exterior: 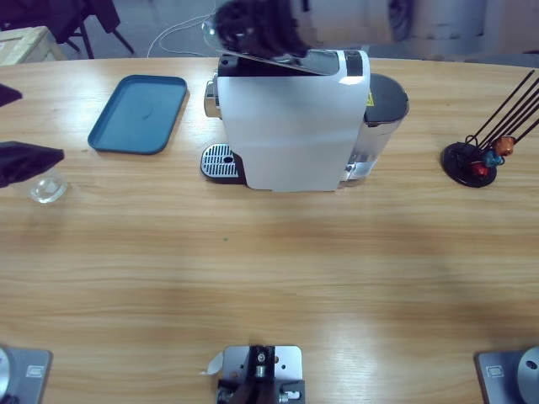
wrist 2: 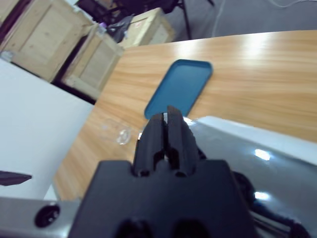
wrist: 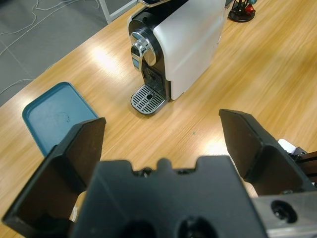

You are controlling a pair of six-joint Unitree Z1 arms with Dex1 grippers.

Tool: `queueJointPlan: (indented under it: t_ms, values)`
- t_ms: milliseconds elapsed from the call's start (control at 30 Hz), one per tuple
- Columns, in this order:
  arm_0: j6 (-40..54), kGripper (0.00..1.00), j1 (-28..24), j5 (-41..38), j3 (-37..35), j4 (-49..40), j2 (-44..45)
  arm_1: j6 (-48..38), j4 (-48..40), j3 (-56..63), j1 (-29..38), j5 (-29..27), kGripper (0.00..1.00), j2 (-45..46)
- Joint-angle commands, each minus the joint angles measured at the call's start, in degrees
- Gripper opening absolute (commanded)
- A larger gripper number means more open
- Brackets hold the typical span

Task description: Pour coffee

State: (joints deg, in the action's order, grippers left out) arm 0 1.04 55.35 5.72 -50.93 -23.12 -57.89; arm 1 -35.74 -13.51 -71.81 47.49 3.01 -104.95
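The white coffee machine [exterior: 290,126] stands at the back middle of the table, its drip grate [exterior: 221,160] facing left. My right gripper [exterior: 253,29] hovers over the machine's silver top lever [exterior: 282,59] with its jaws shut and nothing between them; in the right wrist view it [wrist 2: 166,119] points over the lever [wrist 2: 257,163]. A small clear glass [exterior: 48,187] sits near the left edge. My left gripper [exterior: 34,126] is wide open just above and beside the glass, facing the machine [wrist: 183,44] and grate [wrist: 147,98] from a distance.
A blue tray [exterior: 139,114] lies left of the machine, also in the left wrist view [wrist: 57,116] and the right wrist view [wrist 2: 179,89]. A black capsule rack [exterior: 484,156] with a few coloured capsules stands at the right. Wooden crates [wrist 2: 59,54] sit beyond the table.
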Motion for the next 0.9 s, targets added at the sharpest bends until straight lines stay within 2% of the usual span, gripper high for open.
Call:
queueJointPlan:
  t_ms: [33, 300, 633, 767, 800, 833, 867, 900]
  values:
    - [-0.69, 1.000, 0.71, 0.70, 2.01, -0.77, -0.28, 0.42, 4.02, 2.62, 2.38, -0.51, 0.000, -9.52]
    - [-0.82, 1.000, 0.73, 0.70, 2.73, -0.77, -0.29, 3.88, 21.28, -5.97, 2.36, -6.65, 0.000, -14.05]
    - [-3.03, 1.000, 0.55, 1.29, 4.16, -0.42, 0.06, 5.48, 24.95, -7.92, 3.42, -7.91, 0.000, -16.39]
    - [-3.22, 1.000, 0.55, 3.88, 4.30, -0.15, 1.11, 14.01, 24.97, -9.38, 3.47, -7.68, 0.000, -10.46]
    - [-3.26, 1.000, 0.45, 4.37, 4.40, -0.03, 1.73, 16.29, 26.38, -10.96, 3.49, -6.74, 0.087, -8.72]
    - [-3.52, 1.000, 0.22, 4.92, 4.49, 0.00, 2.34, 18.63, 29.44, -13.57, 3.73, -6.82, 0.599, -6.46]
    - [-4.09, 1.000, -0.13, 5.57, 4.65, 0.00, 3.28, 21.27, 29.77, -14.37, 4.61, -7.63, 0.915, -4.14]
    - [-4.53, 1.000, -0.38, 5.72, 4.75, 0.11, 4.14, 23.43, 29.77, -15.13, 5.70, -8.41, 0.999, -1.43]
